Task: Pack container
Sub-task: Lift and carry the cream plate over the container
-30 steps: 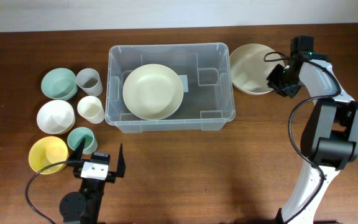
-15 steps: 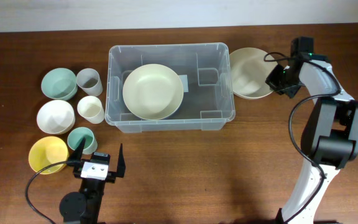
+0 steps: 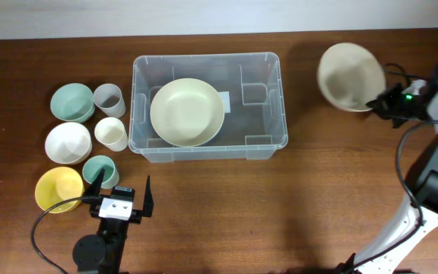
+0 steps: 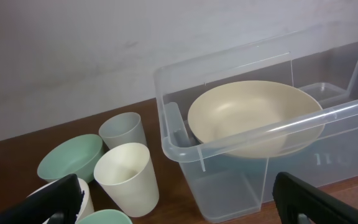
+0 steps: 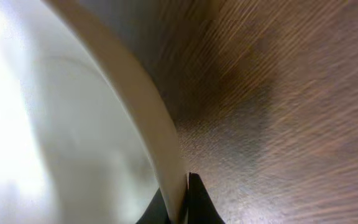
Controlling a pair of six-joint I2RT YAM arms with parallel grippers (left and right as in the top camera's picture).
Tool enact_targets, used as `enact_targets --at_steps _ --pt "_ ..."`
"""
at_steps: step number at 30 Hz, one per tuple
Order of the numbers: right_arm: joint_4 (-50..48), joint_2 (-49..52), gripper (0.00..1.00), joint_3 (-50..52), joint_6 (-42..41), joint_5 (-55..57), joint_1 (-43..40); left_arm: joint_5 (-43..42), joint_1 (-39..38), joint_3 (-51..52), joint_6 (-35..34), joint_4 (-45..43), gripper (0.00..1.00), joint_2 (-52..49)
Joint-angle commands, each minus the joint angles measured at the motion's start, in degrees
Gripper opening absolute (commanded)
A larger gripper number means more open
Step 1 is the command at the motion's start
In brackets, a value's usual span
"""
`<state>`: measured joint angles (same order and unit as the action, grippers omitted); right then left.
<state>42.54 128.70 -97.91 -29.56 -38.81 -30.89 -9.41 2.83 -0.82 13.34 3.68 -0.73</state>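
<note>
— Two grippers from above; what do we log for each?
— We put the left gripper (image 3: 125, 187) near the front edge of the table (image 3: 280, 221), jaws spread wide, nothing between them. We put the right gripper (image 3: 374, 102) pinched tight on the rim of a beige bowl (image 3: 348, 74), which is tilted and well apart from the container (image 3: 263, 122), off its right end.
— And the container itself?
— Mid-table, long side parallel to the front edge, one cream bowl (image 3: 187, 112) lying in its left half. To its left we count a green bowl (image 3: 71, 102), grey cup (image 3: 108, 100), white bowl (image 3: 68, 142), cream cup (image 3: 111, 133), teal cup (image 3: 99, 171) and yellow bowl (image 3: 58, 189), all outside it.
— Left wrist view?
— Black fingers (image 4: 328, 202) at the two lower corners, far apart, gripping nothing. Ahead we see the container's near corner with the cream bowl inside, and the cups just beside it on the left.
— Right wrist view?
— Blurred. We make out the beige bowl's rim running down between the dark fingertips (image 5: 199, 202), which are closed on it; wood grain fills the rest. How high the bowl sits over the table we cannot tell
</note>
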Motion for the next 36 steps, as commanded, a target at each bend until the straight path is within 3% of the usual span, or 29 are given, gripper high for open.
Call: enact_targets --at_steps 1,4,10,15,19,29,36 --pt "-0.55 -2.86 0.04 -0.55 1.11 -16.59 -1.86 0.22 0.33 0.31 0.44 0.07 1.00 0.35" --pt "-0.59 -5.84 0.04 -0.68 1.11 -22.29 -2.51 0.22 0.33 0.31 0.44 0.07 1.00 0.35" --pt "0.94 -15.80 0.04 -0.68 1.92 -22.36 1.25 0.22 0.33 0.31 0.44 0.07 1.00 0.35" --pt "1.68 -25.03 0.04 -0.68 1.92 -17.90 9.97 0.22 0.33 0.31 0.44 0.07 1.00 0.35" --pt "2.69 -30.45 0.04 -0.68 1.90 -7.54 21.99 0.22 0.33 0.31 0.44 0.07 1.00 0.35" --pt "3.54 -26.84 0.04 -0.66 0.11 12.50 46.66 0.22 0.33 0.31 0.44 0.07 1.00 0.35" --pt "-2.21 -18.32 0.04 -0.63 -1.55 16.83 54.60 0.22 0.33 0.31 0.44 0.07 1.00 0.35"
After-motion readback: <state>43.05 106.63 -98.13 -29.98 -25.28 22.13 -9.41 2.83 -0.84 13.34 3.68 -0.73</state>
